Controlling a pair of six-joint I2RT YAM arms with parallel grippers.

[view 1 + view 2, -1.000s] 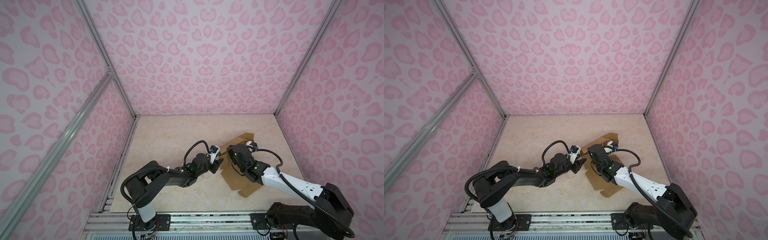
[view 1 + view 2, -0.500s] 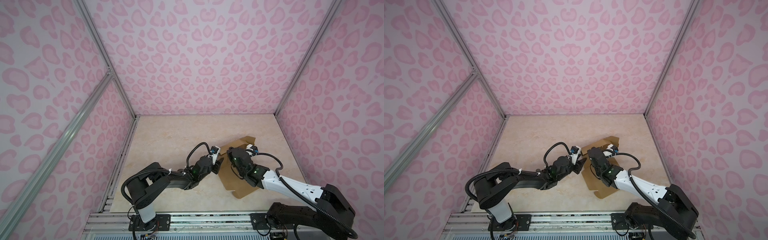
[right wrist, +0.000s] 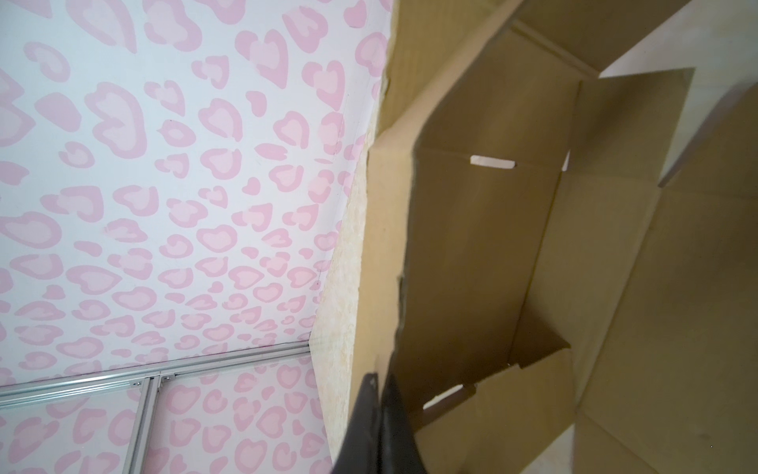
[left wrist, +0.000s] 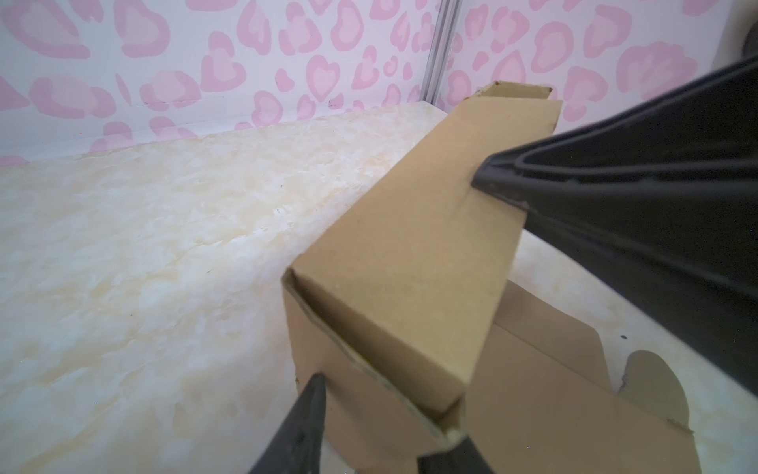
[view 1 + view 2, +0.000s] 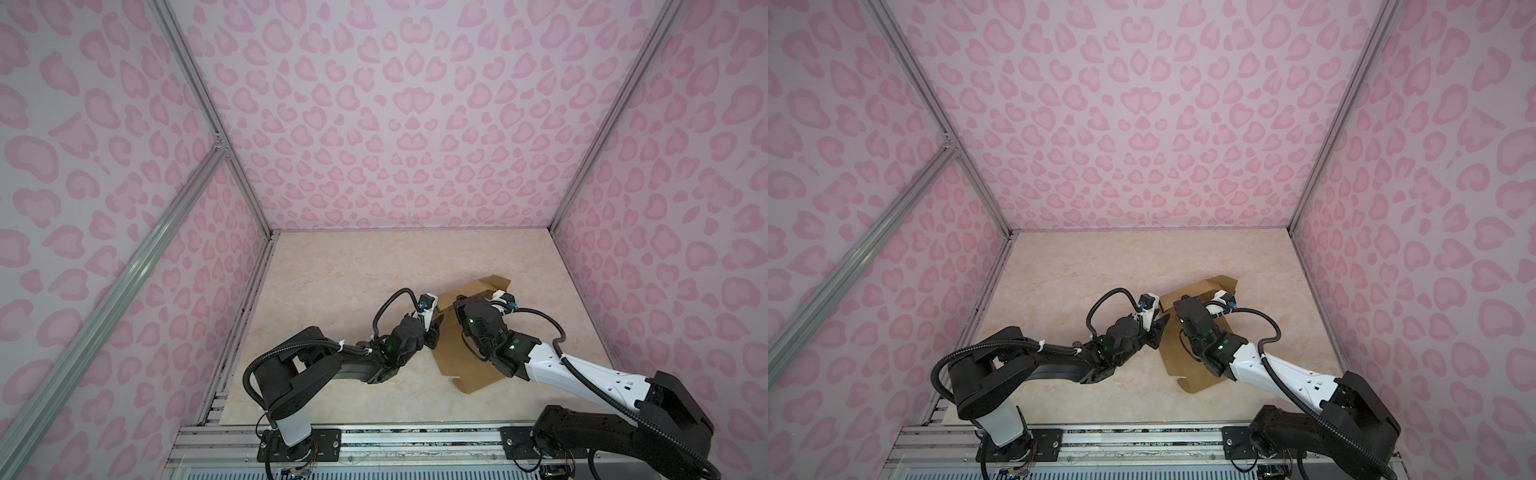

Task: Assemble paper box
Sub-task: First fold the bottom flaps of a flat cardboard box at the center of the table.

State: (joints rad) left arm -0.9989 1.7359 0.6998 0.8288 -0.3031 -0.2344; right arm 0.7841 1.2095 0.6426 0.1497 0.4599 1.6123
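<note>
A: Setting: enclosure of pink heart-print walls [image 5: 395, 124]; pale marbled bench [image 5: 332, 282]. Item one?

B: Paper box [image 5: 457, 361], brown card, part-folded. Location: right half of the bench, nearer the front edge than the back, shown in both top views [image 5: 1177, 357]. One long side wall [image 4: 410, 246] is raised and doubled over. A flat panel [image 5: 469, 374] lies toward the front edge.

A: Item two, right claw [image 3: 379, 381]?

B: Closed tight on the edge of a raised wall. Likely purpose: to keep that wall upright and stop the card sliding while the other arm works.

A: Item three, left claw [image 4: 381, 422]?

B: On the box's side facing the bench's left edge, at the end of the doubled wall. Jaws part-way apart, one fingertip [image 4: 311, 402] against the outer face, its partner past the corner. Whether they already pinch the card: cannot tell.

A: Reason for that placing?

B: Probably to squeeze the fold so it seats. Condition, as judged: assembly roughly midway, remaining flaps and lid not yet closed.
</note>
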